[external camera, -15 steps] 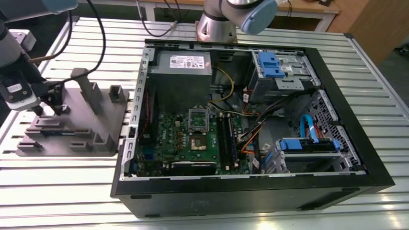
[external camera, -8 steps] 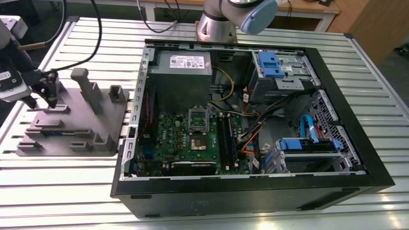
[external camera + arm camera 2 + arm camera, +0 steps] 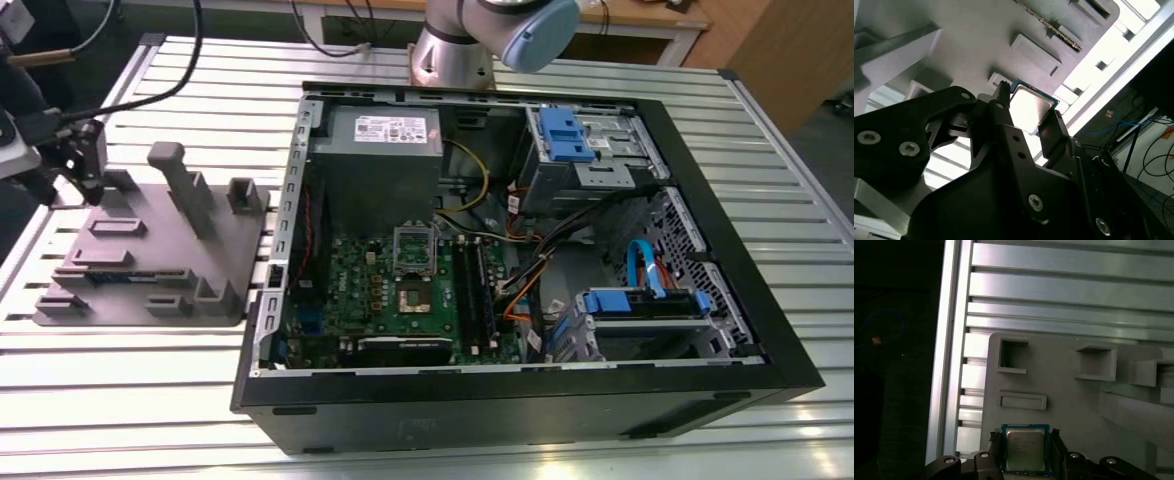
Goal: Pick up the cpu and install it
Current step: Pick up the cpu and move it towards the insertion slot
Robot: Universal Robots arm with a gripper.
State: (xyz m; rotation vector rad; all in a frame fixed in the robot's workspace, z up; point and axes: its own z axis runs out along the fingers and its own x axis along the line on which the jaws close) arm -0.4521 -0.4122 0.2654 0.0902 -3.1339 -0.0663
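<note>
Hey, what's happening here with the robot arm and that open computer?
A robot arm is working on a processor install. Its gripper holds the cpu between its fingers, above the grey fixture plate on the slatted table. The open computer case stands beside the plate, toward the exterior view's right, and the chip is not in it.

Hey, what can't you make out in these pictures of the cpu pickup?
cpu: in the second wrist view the hand covers part of it.
Motherboard socket: in the exterior view, its contacts are too small to tell.
Arm: cut off by the exterior view's top edge.
Fixture plate: runs off the first wrist view's edge.
</note>
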